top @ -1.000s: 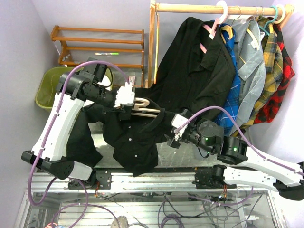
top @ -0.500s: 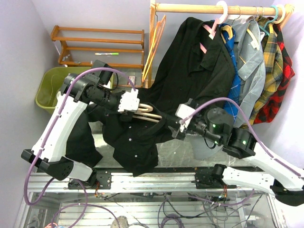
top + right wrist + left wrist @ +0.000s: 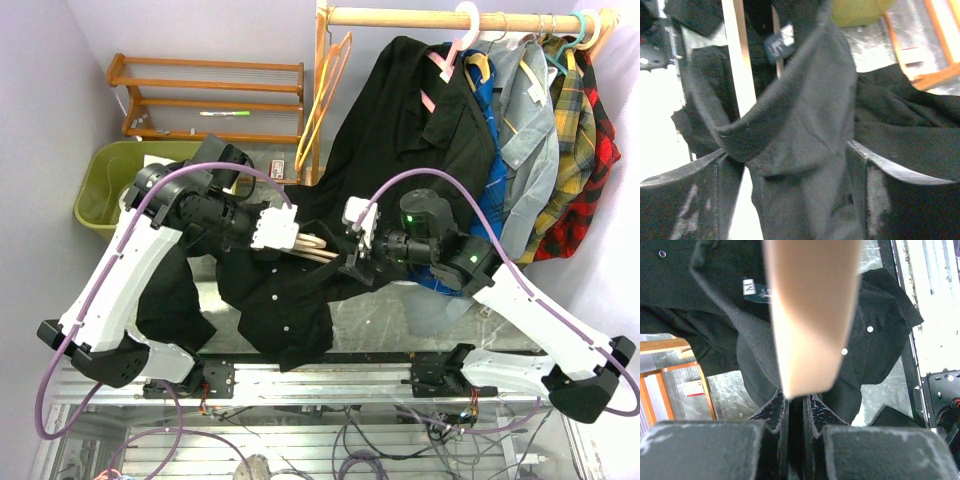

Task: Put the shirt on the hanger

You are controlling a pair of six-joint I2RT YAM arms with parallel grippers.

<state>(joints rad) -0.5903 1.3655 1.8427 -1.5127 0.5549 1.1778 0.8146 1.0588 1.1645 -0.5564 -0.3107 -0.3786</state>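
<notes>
A robotics lab corner rigged like a closet: an aluminium-framed worktop (image 3: 350, 330) with loose cables (image 3: 350, 440) at 6 o'clock, a clothes rail (image 3: 400, 17) at 1 o'clock, a wooden shelf rack (image 3: 200, 68) at 11 o'clock.

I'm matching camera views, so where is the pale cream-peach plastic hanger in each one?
Top external: pale cream-peach plastic hanger, centre of picture.
Left wrist: blurred wedge, top centre.
Right wrist: pale bar, upper left.
Shared landmark: black button-up fabric shirt.
</notes>
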